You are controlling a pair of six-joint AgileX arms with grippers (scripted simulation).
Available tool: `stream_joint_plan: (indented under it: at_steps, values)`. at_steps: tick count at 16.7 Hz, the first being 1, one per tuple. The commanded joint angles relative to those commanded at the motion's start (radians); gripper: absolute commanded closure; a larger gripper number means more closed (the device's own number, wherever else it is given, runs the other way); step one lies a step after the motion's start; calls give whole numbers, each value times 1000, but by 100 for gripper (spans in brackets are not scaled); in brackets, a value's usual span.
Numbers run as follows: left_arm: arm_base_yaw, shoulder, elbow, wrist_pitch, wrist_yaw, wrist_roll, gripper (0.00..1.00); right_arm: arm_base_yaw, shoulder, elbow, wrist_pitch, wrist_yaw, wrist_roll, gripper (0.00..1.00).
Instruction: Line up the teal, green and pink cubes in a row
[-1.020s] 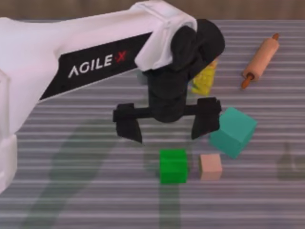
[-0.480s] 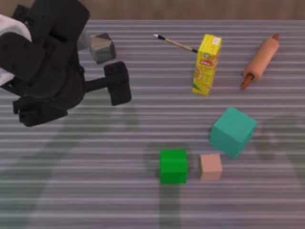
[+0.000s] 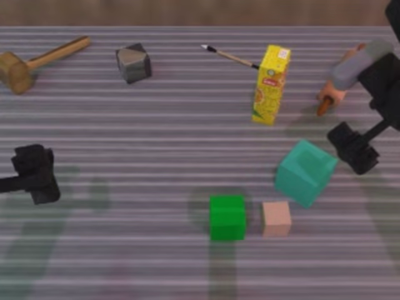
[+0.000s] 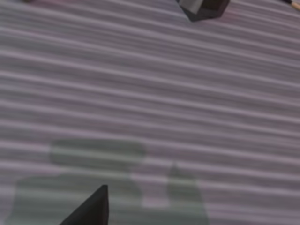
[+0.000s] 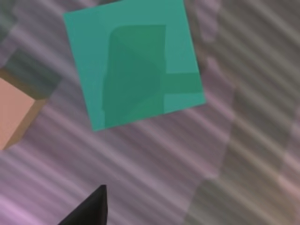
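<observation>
- The left gripper (image 3: 34, 174) sits at the table's left edge, holding nothing; I cannot tell how far its fingers stand apart.
- The top view shows the wooden mallet (image 3: 34, 60), beyond the left gripper at the far left.
- The dark grey faceted block (image 3: 133, 63) appears in the top view and again at the frame edge of the left wrist view (image 4: 204, 6); one dark fingertip shows there over the striped table (image 4: 150, 93).
- The green cube (image 3: 227, 217) lies between the two grippers, with the pink cube (image 3: 276, 218) just beside it, a small gap between.
- A paintbrush (image 3: 230, 57) and a yellow juice carton (image 3: 270, 84) stand farther back; the carton's label is unreadable.
- The teal cube (image 3: 305, 172) lies just left of the right gripper (image 3: 354, 147), turned askew, near the pink cube.
- The right wrist view shows the gripper's shadow on the teal cube's top.
- The right gripper hovers empty; its opening cannot be told.
- A rolling pin (image 3: 334, 87) lies partly under the right arm.
</observation>
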Motion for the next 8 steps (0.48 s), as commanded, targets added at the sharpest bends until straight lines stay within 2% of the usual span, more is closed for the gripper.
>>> stream_joint_plan:
  at_steps: [4, 8]
  values:
    - [120, -351, -262, 194, 6, 161, 0, 64, 291, 247, -168, 0, -64, 0]
    - [199, -581, -427, 338, 11, 280, 0, 104, 480, 413, -269, 3, -105, 0]
